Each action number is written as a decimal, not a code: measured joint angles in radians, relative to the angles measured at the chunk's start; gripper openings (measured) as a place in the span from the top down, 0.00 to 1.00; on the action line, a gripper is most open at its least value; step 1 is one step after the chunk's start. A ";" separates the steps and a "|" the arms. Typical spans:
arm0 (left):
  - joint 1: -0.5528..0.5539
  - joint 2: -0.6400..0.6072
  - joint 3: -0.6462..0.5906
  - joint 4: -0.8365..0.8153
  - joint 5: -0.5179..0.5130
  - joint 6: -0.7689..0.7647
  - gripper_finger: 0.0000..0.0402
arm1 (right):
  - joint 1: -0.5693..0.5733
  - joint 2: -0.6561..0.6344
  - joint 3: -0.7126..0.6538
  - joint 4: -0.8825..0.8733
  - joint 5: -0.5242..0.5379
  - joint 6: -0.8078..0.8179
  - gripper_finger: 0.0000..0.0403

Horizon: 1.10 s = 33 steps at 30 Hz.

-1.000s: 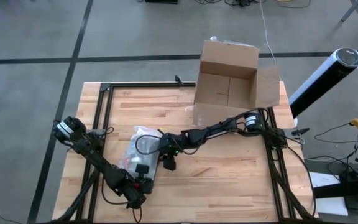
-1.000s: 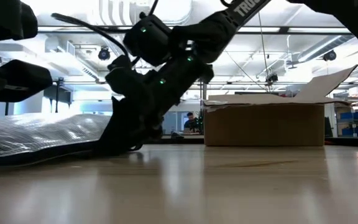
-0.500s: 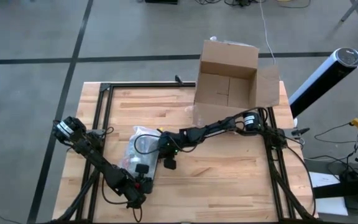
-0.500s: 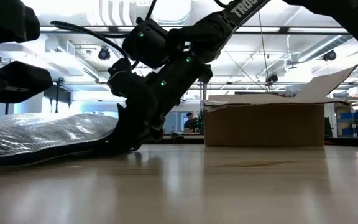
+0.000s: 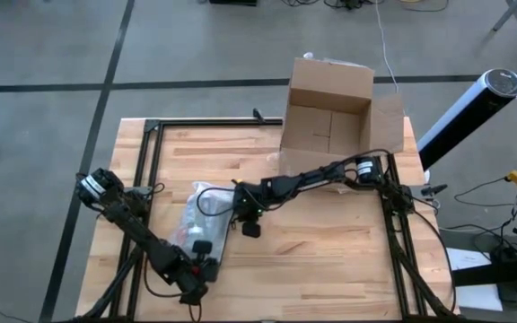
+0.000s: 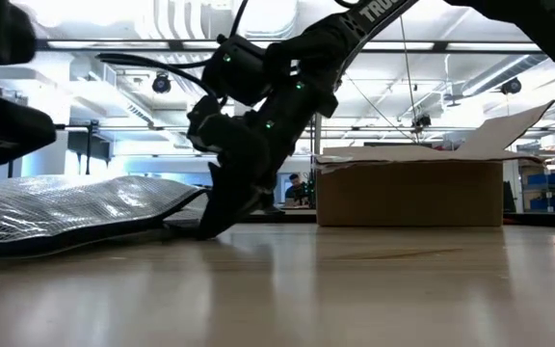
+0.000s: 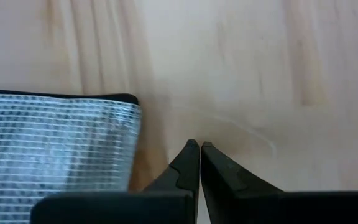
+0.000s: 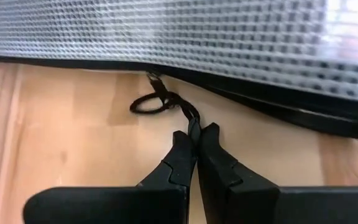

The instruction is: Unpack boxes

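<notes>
Presumably mid-step on opening the mesh zip pouch [image 5: 203, 215], centre-left of the high view. Right gripper [image 8: 196, 134] pressed together on the looped zipper pull cord [image 8: 160, 99] at the pouch's black edge. Left gripper [image 7: 199, 148] shut on nothing, beside a pouch corner. Cardboard box [image 5: 328, 119] open, upper right, well apart. Next: steady pull along the zipper line, probably. Cord pinch seen only in right wrist view; box's empty inside only from above.
</notes>
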State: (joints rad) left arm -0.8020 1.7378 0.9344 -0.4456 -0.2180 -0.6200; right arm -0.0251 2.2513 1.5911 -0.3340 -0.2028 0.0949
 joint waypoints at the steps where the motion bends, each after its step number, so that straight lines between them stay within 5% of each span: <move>1: -0.005 0.000 0.000 0.001 0.001 -0.003 1.00 | -0.004 -0.001 0.001 -0.005 0.000 -0.002 1.00; 21: -0.059 0.014 0.002 0.035 0.017 -0.073 1.00 | -0.092 -0.067 -0.003 -0.153 0.101 -0.052 1.00; 27: -0.058 -0.002 0.068 -0.108 -0.103 -0.075 1.00 | -0.091 -0.069 -0.003 -0.149 0.085 -0.056 1.00; 33: -0.034 -0.002 0.131 -0.230 -0.345 -0.079 1.00 | -0.091 -0.070 -0.003 -0.146 0.072 -0.061 1.00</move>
State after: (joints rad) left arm -0.8355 1.7360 1.0657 -0.6756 -0.5630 -0.6995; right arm -0.1162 2.1809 1.5883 -0.4800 -0.1310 0.0338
